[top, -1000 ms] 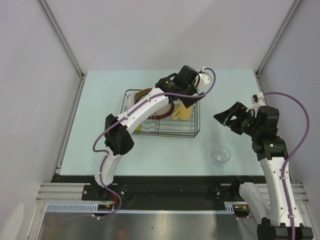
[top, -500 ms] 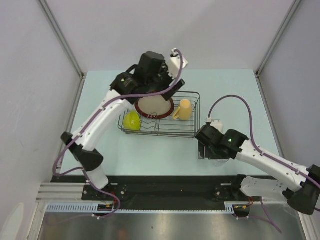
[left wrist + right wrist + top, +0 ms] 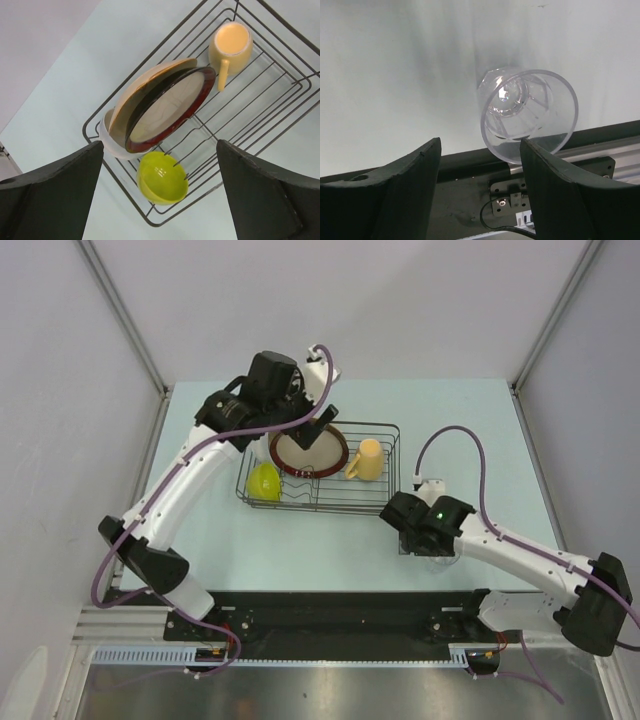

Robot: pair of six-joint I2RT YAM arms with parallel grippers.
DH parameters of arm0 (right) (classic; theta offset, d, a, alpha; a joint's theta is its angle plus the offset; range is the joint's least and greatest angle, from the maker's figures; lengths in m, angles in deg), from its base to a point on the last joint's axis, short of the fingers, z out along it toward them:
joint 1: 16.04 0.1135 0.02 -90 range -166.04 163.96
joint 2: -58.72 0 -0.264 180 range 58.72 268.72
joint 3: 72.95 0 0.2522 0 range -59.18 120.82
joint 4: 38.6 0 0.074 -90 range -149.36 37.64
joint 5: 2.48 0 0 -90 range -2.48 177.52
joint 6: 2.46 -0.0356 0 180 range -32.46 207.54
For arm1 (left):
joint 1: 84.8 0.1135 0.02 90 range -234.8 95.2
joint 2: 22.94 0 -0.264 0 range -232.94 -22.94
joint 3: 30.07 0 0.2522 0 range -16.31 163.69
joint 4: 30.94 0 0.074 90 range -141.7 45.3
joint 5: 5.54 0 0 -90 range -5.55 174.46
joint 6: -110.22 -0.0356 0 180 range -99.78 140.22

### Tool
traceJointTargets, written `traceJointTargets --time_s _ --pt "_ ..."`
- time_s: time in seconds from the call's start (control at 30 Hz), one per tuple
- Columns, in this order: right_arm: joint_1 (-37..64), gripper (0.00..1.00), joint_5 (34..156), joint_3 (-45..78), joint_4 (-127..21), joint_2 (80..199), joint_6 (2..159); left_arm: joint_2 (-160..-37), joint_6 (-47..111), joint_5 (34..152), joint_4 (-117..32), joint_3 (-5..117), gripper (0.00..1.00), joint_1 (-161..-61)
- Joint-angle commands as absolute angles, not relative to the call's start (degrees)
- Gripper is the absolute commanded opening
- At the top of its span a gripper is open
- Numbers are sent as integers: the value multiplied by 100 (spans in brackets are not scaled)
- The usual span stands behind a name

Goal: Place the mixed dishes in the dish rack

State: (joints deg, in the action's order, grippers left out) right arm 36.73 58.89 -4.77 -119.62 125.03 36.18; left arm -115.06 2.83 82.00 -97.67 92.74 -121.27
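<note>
**One fixed overhead view and two wrist views, all aimed down at the table (image 3: 480, 440).**

The whole table is taken from high above and behind its near edge, which runs along the bottom of the frame; the dish rack (image 3: 393, 480) is seen small, just above centre. The same rack is shown far nearer in the left wrist view, looked down on steeply and turned diagonally, with the fingers (image 3: 55, 200) of the left gripper (image 3: 160, 145) filling the lower corners. The right wrist view is set lowest and closest: the small clear glass (image 3: 527, 115) is seen large, right of centre, above the fingers (image 3: 385, 195) of the right gripper (image 3: 480, 142), and the black rail (image 3: 470, 200) at the table's near edge is caught along the bottom.
</note>
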Motion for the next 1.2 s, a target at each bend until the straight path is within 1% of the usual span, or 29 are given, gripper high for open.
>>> traceJointTargets --time_s 0.0,0.07,0.23,0.33,0.37,0.43,0.47,0.53,0.6,0.63,0.67,0.73,0.77,0.8,0.83,0.87,0.93,0.97,1.0,1.07,1.1,1.17 --pt "3538 68 5798 -767 -11364 12675 3638 -10969 422 8323 -9743 9153 100 -11970" --pt "3476 62 5913 -908 -11222 12736 3673 -10890 422 8322 -9743 9100 100 -11926" --pt "3459 56 6009 -1155 -10931 13027 3709 -10732 448 8314 -9726 8960 100 -11794" --pt "3449 46 6123 -1146 -10799 13097 3726 -10635 475 8322 -9717 8881 100 -11732" --pt "3441 38 6132 -1155 -10738 13132 3744 -10591 466 8322 -9717 8828 100 -11723" --pt "3415 26 6194 -1146 -10641 13237 3875 -10539 510 8366 -9699 8766 100 -11671" --pt "3388 11 6211 -1155 -10528 13229 3928 -10477 519 8401 -9699 8723 100 -11653" --pt "3222 0 6352 -1085 -10387 12967 4138 -10372 519 8883 -9708 8643 97 -11522" --pt "3046 0 6771 -971 -10062 12581 4340 -10258 545 9280 -9691 8547 97 -11434" --pt "2819 0 7009 -831 -9930 12126 4594 -10248 623 9385 -9699 8546 97 -11390" --pt "2634 0 7638 -751 -9529 11834 4709 -10240 685 9743 -9725 8572 98 -11241" --pt "2274 0 8466 -645 -9044 11342 4868 -10274 922 10306 -9839 8599 99 -11047" --pt "1750 0 9506 -593 -8415 10852 4930 -10275 975 10953 -9883 8590 98 -10907" --pt "1483 0 10038 -592 -8052 10673 4913 -10266 1002 11255 -10006 8582 99 -10862" --pt "1176 0 10557 -592 -7674 10515 4861 -10257 985 11571 -10094 8564 98 -10827" --pt "616 0 11511 -584 -6957 10417 4529 -10240 985 12305 -10164 8486 98 -10801" --pt "42 0 12404 -592 -6302 10547 3949 -10231 1081 12855 -10253 8345 98 -10800" --pt "-135 0 13017 -584 -5638 10792 3398 -10239 1151 13040 -10236 8188 98 -10800" --pt "-241 0 13154 -592 -5335 10899 3166 -10266 1326 13382 -10131 8108 98 -10800" --pt "-146 0 13225 -592 -4590 11101 2919 -10336 1485 13700 -9999 7897 97 -10800" --pt "-49 0 13217 -584 -4403 11302 2752 -10362 1677 14084 -9833 7844 97 -10800" --pt "39 0 13260 -592 -3989 11549 2620 -10380 1889 14446 -9569 7669 97 -10800"
